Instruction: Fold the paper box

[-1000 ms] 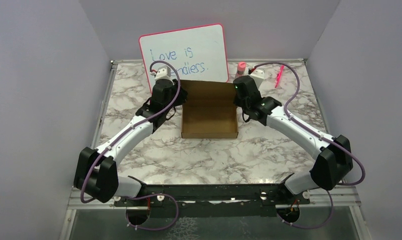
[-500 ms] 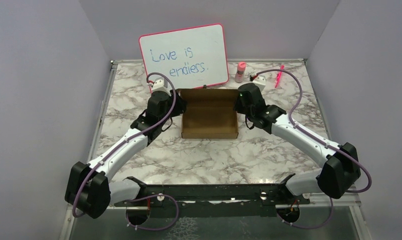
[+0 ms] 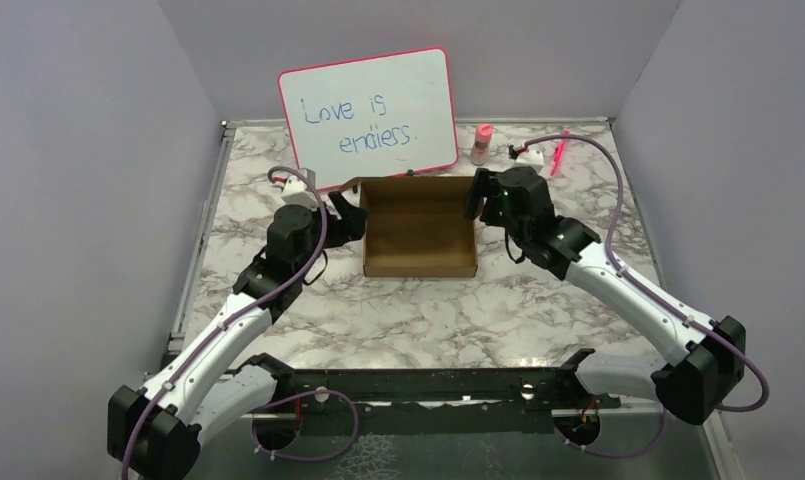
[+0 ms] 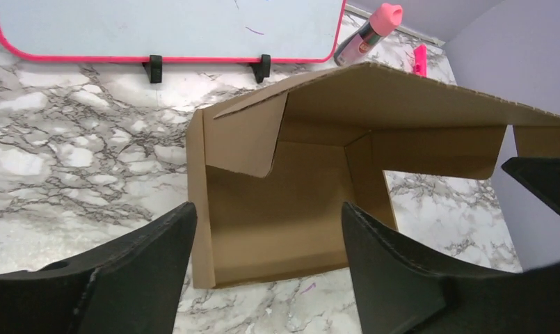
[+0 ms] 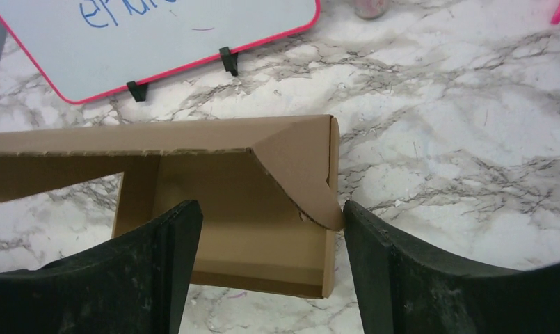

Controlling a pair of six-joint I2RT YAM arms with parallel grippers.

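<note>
The brown cardboard paper box sits in the middle of the marble table, a shallow tray with its lid hanging half raised over it from the back wall. The lid's side flaps hang down at both ends. My left gripper stands open just off the box's left rear corner and holds nothing. Off the right rear corner my right gripper is open too. In the right wrist view one fingertip is right beside the tip of a lid flap. In each wrist view the box shows between the spread fingers.
A pink-framed whiteboard with blue writing stands on clips right behind the box. A pink-capped bottle and a pink marker lie at the back right. Grey walls close in the table on three sides.
Both grippers have opened and drawn back outward from the box's rear corners. The lid, let go, has dropped forward over the tray. Both arms' elbows swung nearer the front.
</note>
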